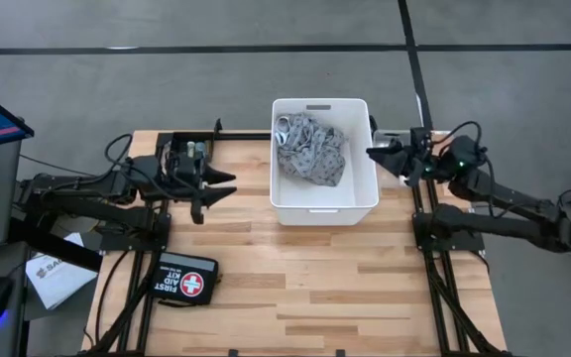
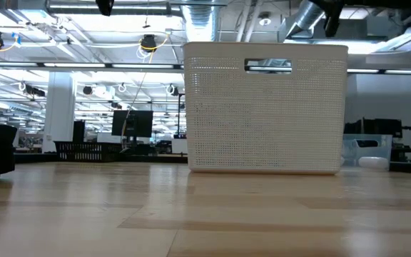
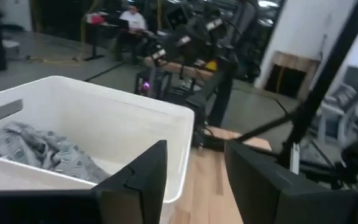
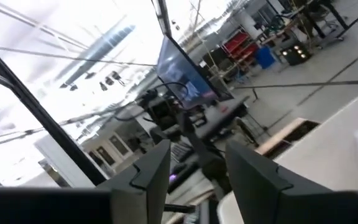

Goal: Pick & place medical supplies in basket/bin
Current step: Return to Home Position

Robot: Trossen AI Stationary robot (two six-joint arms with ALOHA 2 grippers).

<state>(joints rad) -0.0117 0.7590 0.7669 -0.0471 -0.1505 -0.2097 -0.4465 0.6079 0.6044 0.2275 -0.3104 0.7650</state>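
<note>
Grey floor surrounds the wooden worktop (image 1: 305, 288), and at its far middle stands the deep white tub (image 1: 320, 101). The grey patterned cloth lies crumpled inside the tub. We cannot make out the smaller supplies from here. A black first aid pouch (image 1: 186, 281) lies near the front left edge, close beside the left arm's base.

The left pincer (image 1: 228, 185) hovers just beside the tub's left wall, its fingers spread and empty. The right pincer (image 1: 377, 157) hangs near the tub's right rim, also parted and holding nothing.

With nothing gripped, we judge that the job is to draw both arms back to rest cleanly. We would pull each pincer outward, away from the tub wall, before folding the arm, so that no finger catches the rim and shifts the tub. We would also keep the left arm's path above the pouch.
</note>
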